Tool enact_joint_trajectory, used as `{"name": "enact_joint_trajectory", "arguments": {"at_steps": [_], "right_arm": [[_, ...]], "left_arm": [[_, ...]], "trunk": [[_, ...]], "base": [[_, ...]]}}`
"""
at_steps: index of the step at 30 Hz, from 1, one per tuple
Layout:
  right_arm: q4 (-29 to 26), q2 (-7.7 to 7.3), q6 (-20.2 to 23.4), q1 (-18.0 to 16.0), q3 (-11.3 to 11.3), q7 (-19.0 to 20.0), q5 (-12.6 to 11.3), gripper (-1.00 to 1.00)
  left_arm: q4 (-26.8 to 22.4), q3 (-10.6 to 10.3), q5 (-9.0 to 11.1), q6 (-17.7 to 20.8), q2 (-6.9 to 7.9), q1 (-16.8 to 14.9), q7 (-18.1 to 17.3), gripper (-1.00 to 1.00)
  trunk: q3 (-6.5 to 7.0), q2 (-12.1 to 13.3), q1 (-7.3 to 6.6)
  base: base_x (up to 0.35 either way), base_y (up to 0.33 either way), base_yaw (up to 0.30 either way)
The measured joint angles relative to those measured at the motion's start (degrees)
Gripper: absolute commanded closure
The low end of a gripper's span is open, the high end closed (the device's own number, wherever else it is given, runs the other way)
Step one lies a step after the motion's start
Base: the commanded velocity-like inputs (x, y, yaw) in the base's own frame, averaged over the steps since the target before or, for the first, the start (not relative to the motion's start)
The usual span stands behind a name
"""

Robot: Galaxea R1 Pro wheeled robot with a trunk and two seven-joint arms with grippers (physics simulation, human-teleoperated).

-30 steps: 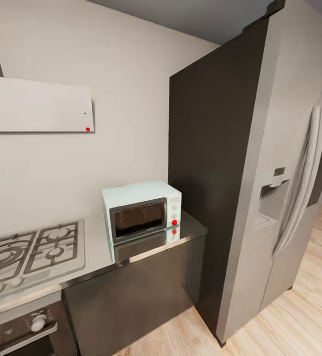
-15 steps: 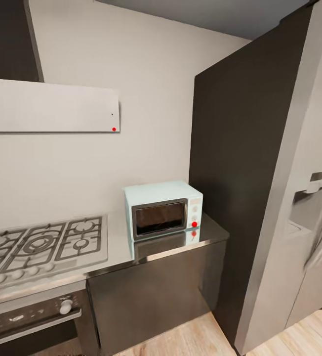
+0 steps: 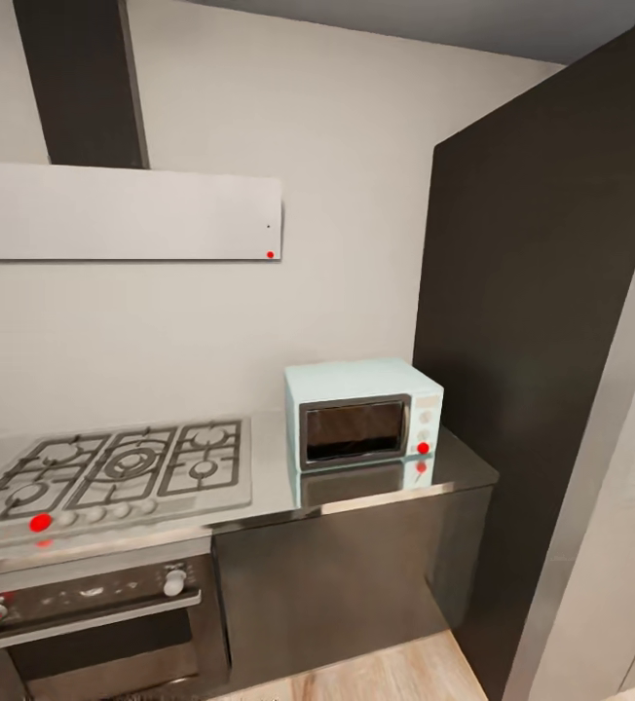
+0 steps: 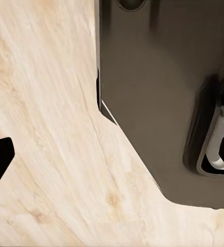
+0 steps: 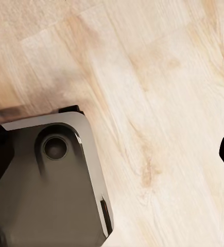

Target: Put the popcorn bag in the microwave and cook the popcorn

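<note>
Hanging tools over wood floor [image 5: 158,103]

White wall [image 3: 356,195], grey hob [image 3: 123,467] (gas), wood floor [image 4: 45,128]

Grey gas hob [image 3: 113,467] with burner grates, left of centre. Built-in dark oven [image 3: 93,623] directly beneath, two knobs on front. White extractor hood [image 3: 123,211] mounted above. Pale wood floor [image 4: 50,154] below.

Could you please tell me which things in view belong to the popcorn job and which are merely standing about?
For the job:
microwave, door shut
countertop under it

Just there:
gas hob
built-in oven
extractor hood
tall dark fridge side
wooden floor
</note>
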Motion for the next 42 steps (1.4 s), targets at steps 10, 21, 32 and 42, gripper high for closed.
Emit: {"name": "enact_joint_trajectory", "arguments": {"at_steps": [10, 21, 32, 42], "right_arm": [[0.00, 0.00, 0.00, 0.00, 0.00, 0.00, 0.00, -1.00], [0.00, 0.00, 0.00, 0.00, -0.05, 0.00, 0.00, -1.00], [0.00, 0.00, 0.00, 0.01, -0.08, 0.01, 0.02, -1.00], [-2.20, -0.10, -1.16, 0.00, -0.46, -0.19, -0.20, -1.00]], "left_arm": [[0.00, -0.02, 0.00, 0.00, 0.04, 0.00, 0.00, -1.00], [0.00, -0.01, 0.00, 0.00, 0.04, 0.00, 0.00, -1.00], [-0.13, -0.01, 0.00, 0.02, -1.13, -0.01, -0.19, -1.00], [-0.19, -0.03, -0.01, -0.02, -1.45, -0.01, -0.39, -1.00]], "trunk": [[0.00, 0.00, 0.00], [-0.10, 0.00, 0.00], [-0.27, 0.00, 0.00], [-0.27, -0.01, 0.00]], "base": [[0.000, 0.000, 0.270], [0.000, 0.000, 0.260], [0.000, 0.000, 0.114], [0.000, 0.000, 0.001]]}}
